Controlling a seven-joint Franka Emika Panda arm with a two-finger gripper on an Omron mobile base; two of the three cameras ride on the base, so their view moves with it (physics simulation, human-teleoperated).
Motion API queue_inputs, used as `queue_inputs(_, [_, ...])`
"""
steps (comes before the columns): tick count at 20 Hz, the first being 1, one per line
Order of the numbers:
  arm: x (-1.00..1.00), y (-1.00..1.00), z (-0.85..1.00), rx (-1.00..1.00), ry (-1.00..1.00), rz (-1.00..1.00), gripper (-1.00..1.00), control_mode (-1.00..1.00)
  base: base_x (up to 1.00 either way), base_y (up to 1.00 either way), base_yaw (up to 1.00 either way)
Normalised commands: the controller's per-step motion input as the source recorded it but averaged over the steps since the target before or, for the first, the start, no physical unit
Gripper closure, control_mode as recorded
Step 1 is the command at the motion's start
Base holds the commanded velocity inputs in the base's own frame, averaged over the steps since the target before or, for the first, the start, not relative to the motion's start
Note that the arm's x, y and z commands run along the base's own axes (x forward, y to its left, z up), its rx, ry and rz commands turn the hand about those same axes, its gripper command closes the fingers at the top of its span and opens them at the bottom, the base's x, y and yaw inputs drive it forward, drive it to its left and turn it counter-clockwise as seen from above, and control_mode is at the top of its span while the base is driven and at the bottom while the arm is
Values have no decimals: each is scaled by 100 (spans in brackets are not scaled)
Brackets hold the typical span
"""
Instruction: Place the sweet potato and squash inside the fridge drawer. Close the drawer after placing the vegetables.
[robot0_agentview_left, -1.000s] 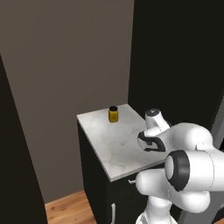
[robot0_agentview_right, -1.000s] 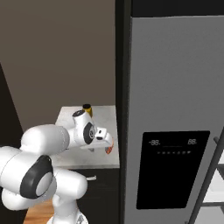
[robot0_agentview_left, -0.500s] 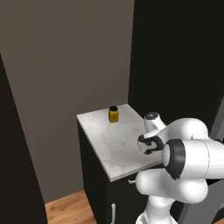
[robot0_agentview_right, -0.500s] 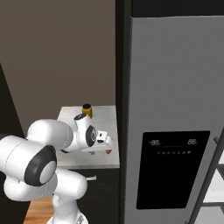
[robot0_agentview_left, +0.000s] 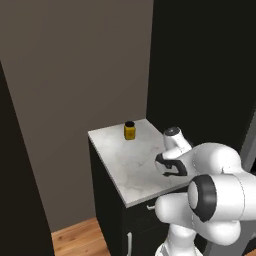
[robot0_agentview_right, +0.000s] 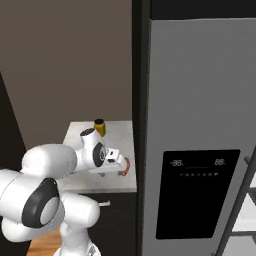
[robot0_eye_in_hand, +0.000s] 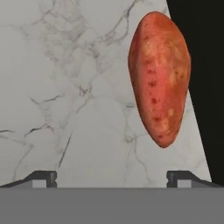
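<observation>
Sweet potato (robot0_eye_in_hand: 160, 76) lying lengthwise along the hand view's vertical, at the marble counter (robot0_eye_in_hand: 65, 87) edge, ahead of the wide-spread, empty gripper (robot0_eye_in_hand: 112, 177), nearer its right fingertip (robot0_eye_in_hand: 179, 176).

The only markings stood on the dark display panel (robot0_agentview_right: 197, 192) set into the grey fridge door (robot0_agentview_right: 200, 90) in the right base view; two small pale readouts sat near its top, one toward the left and one toward the right, each shaped like a pair of digits resembling "88"; they were too small to read with certainty; a faint row of tiny marks ran below them, illegible; the small yellow jar (robot0_agentview_left: 129, 131) on the surface (robot0_agentview_left: 125, 170) carried no readable label.
</observation>
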Motion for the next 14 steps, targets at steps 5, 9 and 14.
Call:
queue_inputs(5, [0,-25,13,0,0,0,-100,-100,0,0,0])
queue_inputs(9, [17,-9,0,0,1,0,-100,-100,0,0,0])
queue_inputs(14, [33,0,-5,0,1,0,-100,-100,0,0,0])
